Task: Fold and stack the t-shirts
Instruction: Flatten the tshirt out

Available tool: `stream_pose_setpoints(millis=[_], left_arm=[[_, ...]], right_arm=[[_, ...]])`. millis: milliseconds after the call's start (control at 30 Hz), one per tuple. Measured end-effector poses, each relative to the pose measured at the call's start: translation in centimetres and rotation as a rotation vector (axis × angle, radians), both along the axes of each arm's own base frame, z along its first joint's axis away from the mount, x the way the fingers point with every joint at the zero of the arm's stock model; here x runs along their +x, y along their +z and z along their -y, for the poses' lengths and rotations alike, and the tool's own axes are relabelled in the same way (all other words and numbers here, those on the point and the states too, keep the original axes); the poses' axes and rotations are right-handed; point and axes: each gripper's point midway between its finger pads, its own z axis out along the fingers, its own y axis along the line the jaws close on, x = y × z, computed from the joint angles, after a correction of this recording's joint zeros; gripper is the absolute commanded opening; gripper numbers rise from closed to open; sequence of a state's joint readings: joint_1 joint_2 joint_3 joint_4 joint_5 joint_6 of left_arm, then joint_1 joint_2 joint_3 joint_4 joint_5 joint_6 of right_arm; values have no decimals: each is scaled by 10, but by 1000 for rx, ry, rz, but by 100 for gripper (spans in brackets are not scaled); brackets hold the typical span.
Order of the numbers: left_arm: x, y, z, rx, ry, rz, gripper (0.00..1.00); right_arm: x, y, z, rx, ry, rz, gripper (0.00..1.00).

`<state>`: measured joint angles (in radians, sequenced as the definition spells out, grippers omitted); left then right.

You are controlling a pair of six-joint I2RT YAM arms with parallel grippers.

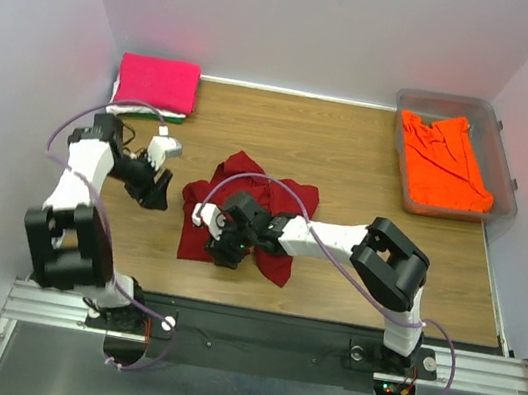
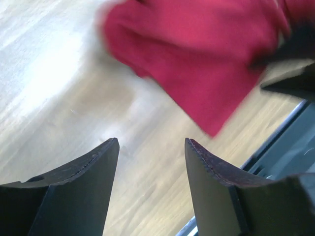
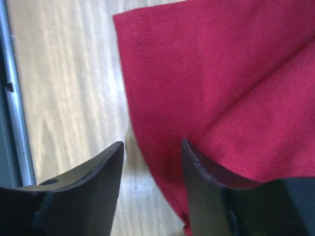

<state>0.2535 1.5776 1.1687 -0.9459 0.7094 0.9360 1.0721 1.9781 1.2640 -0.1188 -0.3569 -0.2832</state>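
The left gripper (image 2: 151, 142) is spread wide and empty, with the red shirt (image 2: 197, 64) just ahead. The right gripper (image 3: 152, 143) is spread too, right above the shirt.

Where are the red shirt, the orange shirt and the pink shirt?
red shirt (image 1: 196, 242), top view, lower left corner.
orange shirt (image 1: 441, 166), top view, its middle.
pink shirt (image 1: 158, 81), top view, its folded top face.
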Motion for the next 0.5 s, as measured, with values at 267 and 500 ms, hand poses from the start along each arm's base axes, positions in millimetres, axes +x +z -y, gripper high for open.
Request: stream_pose_setpoints(millis=[267, 500], left_arm=[[-52, 6, 8, 169, -334, 275, 81], [-69, -30, 60, 233, -624, 307, 80]], right_arm=[[36, 50, 11, 84, -141, -184, 62], [139, 111, 101, 168, -483, -168, 61]])
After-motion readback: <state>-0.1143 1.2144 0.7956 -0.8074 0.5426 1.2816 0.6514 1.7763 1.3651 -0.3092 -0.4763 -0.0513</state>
